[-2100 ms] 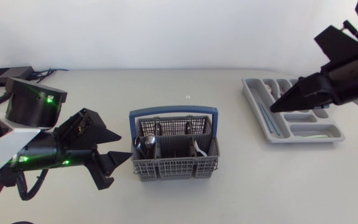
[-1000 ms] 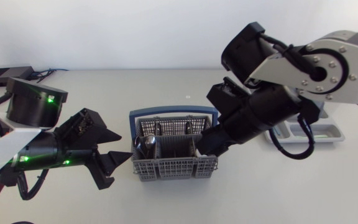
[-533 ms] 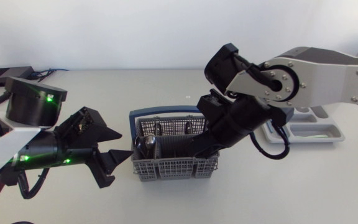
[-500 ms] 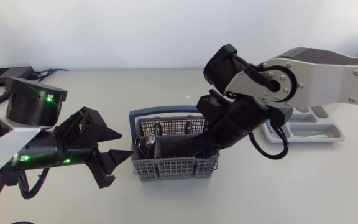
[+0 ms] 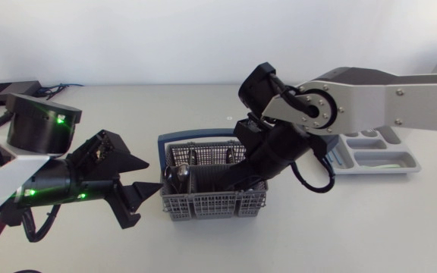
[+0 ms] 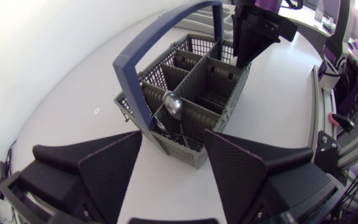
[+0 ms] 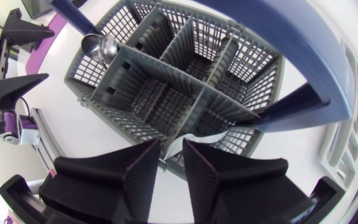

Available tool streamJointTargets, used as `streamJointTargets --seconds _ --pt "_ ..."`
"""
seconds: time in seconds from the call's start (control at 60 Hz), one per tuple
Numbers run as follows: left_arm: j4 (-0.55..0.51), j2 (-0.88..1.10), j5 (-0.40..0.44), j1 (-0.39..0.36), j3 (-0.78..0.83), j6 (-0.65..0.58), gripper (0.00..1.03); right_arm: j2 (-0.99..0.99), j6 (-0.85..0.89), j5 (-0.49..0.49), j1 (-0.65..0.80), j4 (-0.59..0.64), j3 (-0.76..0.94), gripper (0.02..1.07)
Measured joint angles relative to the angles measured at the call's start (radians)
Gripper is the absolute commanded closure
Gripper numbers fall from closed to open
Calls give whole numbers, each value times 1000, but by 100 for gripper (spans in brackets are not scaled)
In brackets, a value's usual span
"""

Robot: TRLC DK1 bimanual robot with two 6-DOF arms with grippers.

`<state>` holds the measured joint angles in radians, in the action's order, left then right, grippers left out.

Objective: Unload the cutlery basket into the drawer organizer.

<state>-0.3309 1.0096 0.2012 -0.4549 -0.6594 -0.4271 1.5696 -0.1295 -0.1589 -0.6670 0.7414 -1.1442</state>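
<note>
Because the cutlery basket (image 5: 203, 203) is light and loose on the desk (image 5: 340, 227), it may tip or slide if the right pincer (image 7: 170, 144) bumps its wall. The drawer organizer (image 5: 412, 168) sits to the right of that pincer. The pincer's fingers are a little apart, holding nothing, right over a pale handle (image 7: 188, 137), which may slip if they close crooked. The left pincer (image 6: 173, 138) is wide open, with the basket just ahead.

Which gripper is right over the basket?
The right gripper, down over a corner of the basket; the left gripper sits outside, beside it.
</note>
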Motion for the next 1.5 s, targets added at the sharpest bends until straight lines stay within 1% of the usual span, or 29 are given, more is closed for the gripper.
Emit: streamJointTargets --seconds 0.05,0.067,0.233,0.367,0.533,0.75,0.933,1.017,1.15,1.317,1.5 --pt "2 2 0 0 0 0 33 3 -2 6 0 -5 0 90" --pt "2 3 0 0 0 0 33 4 -2 7 0 -6 0 91" --pt "8 9 0 0 0 0 33 7 -2 19 0 -14 0 96" --pt "8 9 0 0 0 0 33 7 -2 33 3 -32 0 97" --pt "8 9 0 0 0 0 33 -14 -1 21 26 -28 1 99" --pt "8 9 0 -2 0 0 33 -75 10 -114 75 9 1 99" --pt "8 9 -1 -6 0 0 33 -123 38 -316 156 80 0 99" --pt "8 9 -4 -7 0 0 33 -159 58 -391 206 128 -2 99" --pt "8 9 -4 -8 0 0 33 -239 75 -447 246 208 -27 99" --pt "7 11 -18 -29 0 0 33 -340 105 -507 298 301 -95 99" --pt "8 12 -23 -38 0 1 33 -406 158 -547 418 402 -157 99"
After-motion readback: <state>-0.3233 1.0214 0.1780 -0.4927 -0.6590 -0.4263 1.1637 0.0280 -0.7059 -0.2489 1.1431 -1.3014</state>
